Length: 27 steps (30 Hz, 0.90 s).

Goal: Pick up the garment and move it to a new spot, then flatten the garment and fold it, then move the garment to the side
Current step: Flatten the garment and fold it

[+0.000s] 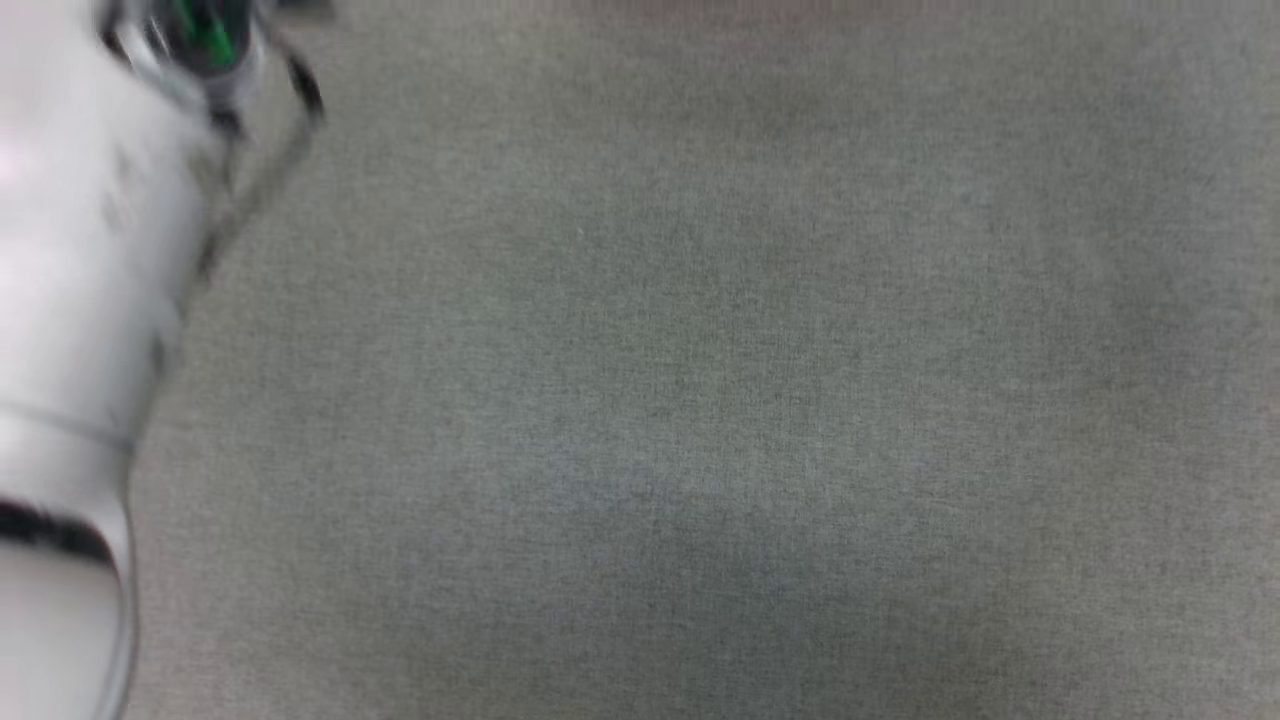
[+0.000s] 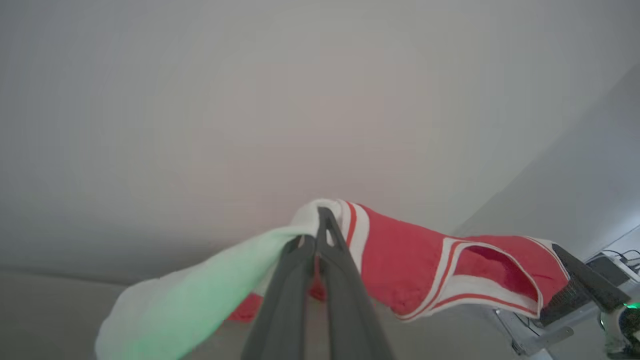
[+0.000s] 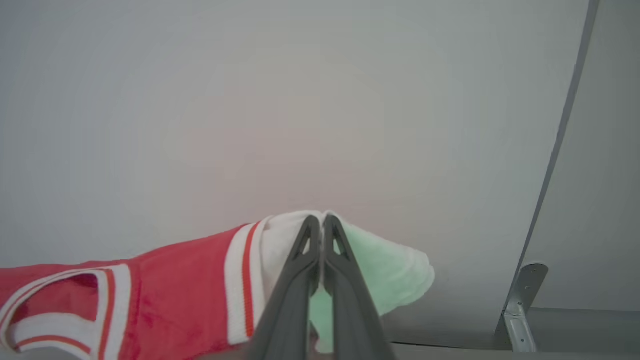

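Observation:
The garment [image 2: 400, 260] is a red jersey with white sleeves and red-and-white striped trim. It hangs stretched between my two grippers in front of a pale wall. In the left wrist view my left gripper [image 2: 315, 230] is shut on the cloth where a white sleeve meets the striped trim. The sleeve droops to the lower left, tinted green. In the right wrist view my right gripper [image 3: 321, 222] is shut on the garment [image 3: 185, 290] at the other white sleeve. The red body and neck opening run off to the left. The lettering is hidden.
The head view is blurred, with a grey cloth-covered surface [image 1: 700, 400] and a pale forearm [image 1: 80, 300] along its left edge. A plain wall [image 2: 300, 100] stands behind the garment. A metal bracket [image 3: 520, 300] sits at the lower right of the right wrist view.

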Available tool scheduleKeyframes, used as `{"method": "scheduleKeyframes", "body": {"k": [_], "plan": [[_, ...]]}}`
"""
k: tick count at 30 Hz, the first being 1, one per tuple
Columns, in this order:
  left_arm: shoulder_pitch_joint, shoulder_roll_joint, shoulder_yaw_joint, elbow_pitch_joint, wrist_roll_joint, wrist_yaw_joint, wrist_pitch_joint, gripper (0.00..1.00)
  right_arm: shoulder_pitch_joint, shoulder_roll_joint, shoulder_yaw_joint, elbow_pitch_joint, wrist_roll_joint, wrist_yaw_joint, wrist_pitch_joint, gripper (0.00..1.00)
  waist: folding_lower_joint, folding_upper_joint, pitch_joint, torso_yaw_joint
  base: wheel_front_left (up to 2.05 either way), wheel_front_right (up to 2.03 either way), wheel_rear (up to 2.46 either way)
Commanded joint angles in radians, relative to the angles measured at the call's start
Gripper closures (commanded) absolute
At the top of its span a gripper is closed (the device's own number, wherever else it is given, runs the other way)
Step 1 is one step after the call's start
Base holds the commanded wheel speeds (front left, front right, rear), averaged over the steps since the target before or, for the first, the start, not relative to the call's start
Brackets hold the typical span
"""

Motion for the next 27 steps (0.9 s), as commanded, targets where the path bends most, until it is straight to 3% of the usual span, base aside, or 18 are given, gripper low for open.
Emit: {"method": "scheduleKeyframes", "body": {"k": [1, 10, 16, 22, 27], "plan": [[0.07, 0.015, -0.015, -0.037, -0.016, 0.001, 0.018, 1.0, 0.079, -0.019, 0.027, -0.032, 0.047, -0.001, 0.035, 1.0, 0.0, -0.0001, -0.045, 0.011, 0.0, 0.0, 0.0], [0.448, 0.118, -0.054, -0.273, -0.126, 0.001, 0.063, 1.0, 0.517, -0.179, 0.135, -0.375, 0.267, -0.001, 0.211, 1.0, 0.0, -0.0001, -0.155, 0.014, 0.0, 0.0, 0.0], [0.694, 0.176, -0.056, -0.428, -0.174, 0.001, 0.011, 1.0, 0.801, -0.253, 0.1, -0.61, 0.333, -0.001, 0.308, 1.0, 0.0, -0.0001, -0.219, 0.008, 0.0, 0.0, 0.0], [0.9, 0.26, -0.056, -0.606, -0.19, 0.051, -0.058, 1.0, 1.056, -0.252, 0.001, -0.825, 0.322, -0.001, 0.406, 1.0, 0.0, -0.0001, -0.246, -0.003, 0.0, 0.0, 0.0], [1.047, 0.335, -0.035, -0.753, -0.208, 0.112, -0.127, 1.0, 1.218, -0.223, -0.091, -0.995, 0.244, -0.001, 0.493, 1.0, 0.0, -0.0001, -0.254, -0.015, 0.0, 0.0, 0.0]]}}
